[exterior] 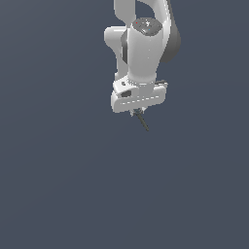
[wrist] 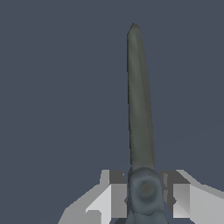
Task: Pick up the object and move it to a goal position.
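My white gripper (exterior: 136,113) hangs from the arm in the upper middle of the exterior view, raised above the flat grey-blue floor. It is shut on the scissors (exterior: 143,121), whose thin dark blades stick out below the fingers, slanting toward the exterior view's right. In the wrist view the dark blades (wrist: 139,100) run straight out from between my two fingers (wrist: 114,192), which press on the pivot part (wrist: 145,189). The dark blue-grey handle end is hidden behind the gripper in the exterior view, and only its start shows at the wrist view's bottom edge.
Only the plain grey-blue floor (exterior: 63,185) surrounds the arm. No goal marker or other object shows in either view.
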Robot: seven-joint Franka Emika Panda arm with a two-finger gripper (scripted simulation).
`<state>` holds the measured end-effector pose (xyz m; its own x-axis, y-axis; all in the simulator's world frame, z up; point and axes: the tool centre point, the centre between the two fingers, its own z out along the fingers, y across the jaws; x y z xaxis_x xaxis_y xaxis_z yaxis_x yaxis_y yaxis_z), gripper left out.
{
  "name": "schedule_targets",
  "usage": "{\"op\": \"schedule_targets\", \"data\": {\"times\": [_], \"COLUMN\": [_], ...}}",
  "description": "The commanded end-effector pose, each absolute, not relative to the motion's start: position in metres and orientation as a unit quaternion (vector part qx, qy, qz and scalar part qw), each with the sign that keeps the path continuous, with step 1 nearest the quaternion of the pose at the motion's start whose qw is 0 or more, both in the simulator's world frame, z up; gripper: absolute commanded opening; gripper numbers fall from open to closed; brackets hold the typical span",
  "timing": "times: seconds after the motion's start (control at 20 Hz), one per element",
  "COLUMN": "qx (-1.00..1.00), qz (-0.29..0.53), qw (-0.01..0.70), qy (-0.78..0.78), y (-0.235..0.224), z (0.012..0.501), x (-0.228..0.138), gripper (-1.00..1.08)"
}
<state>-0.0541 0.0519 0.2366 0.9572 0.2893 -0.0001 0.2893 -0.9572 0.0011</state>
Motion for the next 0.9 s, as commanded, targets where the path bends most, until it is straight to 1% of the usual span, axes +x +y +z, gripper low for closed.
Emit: {"op": "schedule_targets", "data": {"times": [0.0, 0.45, 0.85], "qx": [0.989, 0.989, 0.989], "qz": [0.000, 0.000, 0.000], "qw": [0.001, 0.000, 0.000], "qy": [0.146, 0.146, 0.146], "y": [0.058, 0.075, 0.082], "z": [0.263, 0.336, 0.366], "x": [-0.061, -0.077, -0.082], "gripper": [-1.00, -1.00, -1.00]}}
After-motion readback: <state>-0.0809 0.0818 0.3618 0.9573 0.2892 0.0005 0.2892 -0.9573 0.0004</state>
